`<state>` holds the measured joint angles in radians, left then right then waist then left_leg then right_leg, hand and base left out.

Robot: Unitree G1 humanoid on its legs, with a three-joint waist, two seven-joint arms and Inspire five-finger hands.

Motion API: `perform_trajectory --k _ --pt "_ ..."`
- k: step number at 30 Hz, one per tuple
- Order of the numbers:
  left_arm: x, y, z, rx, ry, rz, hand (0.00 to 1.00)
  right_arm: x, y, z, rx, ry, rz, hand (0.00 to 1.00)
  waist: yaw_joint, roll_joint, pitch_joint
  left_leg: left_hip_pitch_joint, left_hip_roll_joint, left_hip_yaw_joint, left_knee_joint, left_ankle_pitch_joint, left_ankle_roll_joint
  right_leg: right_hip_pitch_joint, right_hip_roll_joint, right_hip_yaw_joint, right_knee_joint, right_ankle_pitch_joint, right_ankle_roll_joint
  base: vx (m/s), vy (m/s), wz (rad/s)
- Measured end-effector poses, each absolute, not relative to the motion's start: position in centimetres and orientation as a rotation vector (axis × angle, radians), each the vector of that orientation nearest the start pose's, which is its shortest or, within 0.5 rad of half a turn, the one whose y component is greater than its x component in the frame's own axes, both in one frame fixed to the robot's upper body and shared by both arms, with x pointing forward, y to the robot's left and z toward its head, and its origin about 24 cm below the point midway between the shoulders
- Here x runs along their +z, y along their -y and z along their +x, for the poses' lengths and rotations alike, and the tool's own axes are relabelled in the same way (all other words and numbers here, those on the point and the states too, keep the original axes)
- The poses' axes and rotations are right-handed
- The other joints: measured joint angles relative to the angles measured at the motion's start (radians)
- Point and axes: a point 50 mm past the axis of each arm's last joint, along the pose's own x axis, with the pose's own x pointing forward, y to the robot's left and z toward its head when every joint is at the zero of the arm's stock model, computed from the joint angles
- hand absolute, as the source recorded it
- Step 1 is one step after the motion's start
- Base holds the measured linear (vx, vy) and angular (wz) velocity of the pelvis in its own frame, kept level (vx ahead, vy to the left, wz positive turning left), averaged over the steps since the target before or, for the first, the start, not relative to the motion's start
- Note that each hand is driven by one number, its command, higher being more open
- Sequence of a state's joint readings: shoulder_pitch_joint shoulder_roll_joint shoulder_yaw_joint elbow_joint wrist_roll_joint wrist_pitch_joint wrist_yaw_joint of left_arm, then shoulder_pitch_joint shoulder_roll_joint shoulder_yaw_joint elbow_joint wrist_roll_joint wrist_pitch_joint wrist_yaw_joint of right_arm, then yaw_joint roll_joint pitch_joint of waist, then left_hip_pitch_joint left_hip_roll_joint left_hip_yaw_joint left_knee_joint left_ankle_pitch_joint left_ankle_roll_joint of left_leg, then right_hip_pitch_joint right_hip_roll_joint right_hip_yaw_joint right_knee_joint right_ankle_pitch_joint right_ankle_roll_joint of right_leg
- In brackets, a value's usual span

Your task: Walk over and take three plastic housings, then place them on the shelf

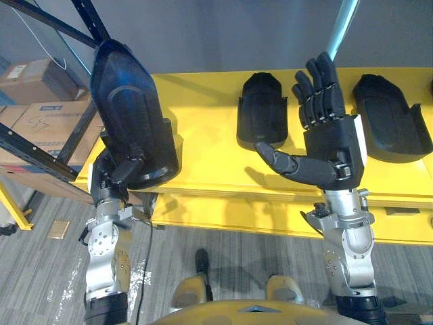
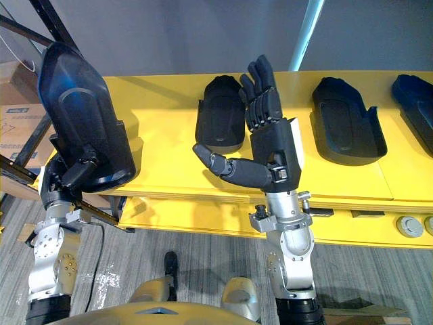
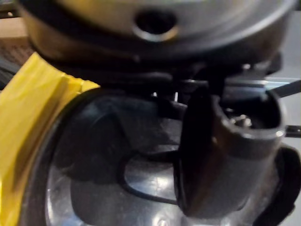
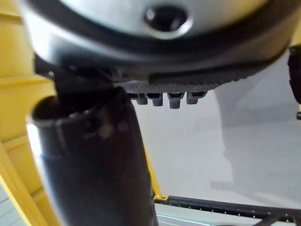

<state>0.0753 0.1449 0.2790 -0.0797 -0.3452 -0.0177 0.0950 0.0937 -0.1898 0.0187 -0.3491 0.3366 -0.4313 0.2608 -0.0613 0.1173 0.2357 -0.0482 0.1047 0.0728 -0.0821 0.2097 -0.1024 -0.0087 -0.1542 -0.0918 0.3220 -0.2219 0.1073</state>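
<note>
The left hand, at the left end of the yellow bench, had its fingers and thumb curled round the lower end of the first housing, a black shell held upright with its narrow end uppermost; whether its base touched the bench could not be told. The right hand was raised before the bench, fingers straight and pointing up, thumb stretched out sideways, with nothing in it. Just beyond it a second housing lay flat on the bench, a third housing lay well apart to its right, and a fourth housing lay at the far right edge. A dark rack with cardboard boxes stood to the left. By judgement, one of the three housings was secured and the step in hand was the pick-up of the second. To do it well, the open hand should tip forward and come down over the second housing with the thumb on one long side and the fingers on the other, closing where the shell is narrowest; the smooth surface would likely slip under a light pinch, so a full wrap is advisable. Meanwhile the left hand's hold should be firm and the first housing kept clear of the rack's bars
</note>
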Motion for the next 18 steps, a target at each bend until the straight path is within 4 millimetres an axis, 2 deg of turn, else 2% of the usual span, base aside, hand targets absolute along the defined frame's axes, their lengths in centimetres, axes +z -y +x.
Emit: perform_trajectory --k 4,8,12,15,18 --pt "5.2 -26.7 23.2 0.397 0.046 -0.162 0.00 14.4 16.1 21.2 0.378 0.692 0.067 1.00 -0.015 0.015 0.006 0.002 -0.016 0.007 0.000 0.000 0.000 -0.030 -0.020 0.015 0.058 -0.025 0.006 -0.01 -0.015 -0.03" --pt "4.3 -28.4 23.9 0.403 -0.031 -0.151 0.00 15.0 14.8 21.7 0.467 0.702 0.067 1.00 -0.027 0.018 0.005 0.006 -0.030 0.021 0.001 0.003 -0.004 -0.062 -0.038 0.030 0.120 -0.054 0.010 0.01 -0.033 -0.05" --pt "3.2 -29.0 24.3 0.406 -0.089 -0.196 0.00 15.3 13.7 21.6 0.533 0.694 0.080 1.00 -0.031 0.021 0.007 0.005 -0.039 0.031 0.005 0.004 0.001 -0.080 -0.050 0.040 0.154 -0.075 0.013 0.02 -0.037 -0.04" --pt "3.3 -29.0 25.0 0.402 -0.085 -0.233 0.00 15.7 12.9 21.6 0.593 0.693 0.072 1.00 -0.034 0.034 0.017 -0.001 -0.046 0.036 0.006 -0.007 0.006 -0.092 -0.058 0.043 0.166 -0.082 0.014 0.00 -0.008 0.01" --pt "3.9 -29.0 25.9 0.396 -0.067 -0.252 0.00 16.1 12.3 21.6 0.629 0.706 0.069 1.00 -0.037 0.034 0.020 -0.016 -0.044 0.046 0.009 -0.009 0.009 -0.108 -0.058 0.045 0.170 -0.082 0.014 0.00 -0.003 -0.01"
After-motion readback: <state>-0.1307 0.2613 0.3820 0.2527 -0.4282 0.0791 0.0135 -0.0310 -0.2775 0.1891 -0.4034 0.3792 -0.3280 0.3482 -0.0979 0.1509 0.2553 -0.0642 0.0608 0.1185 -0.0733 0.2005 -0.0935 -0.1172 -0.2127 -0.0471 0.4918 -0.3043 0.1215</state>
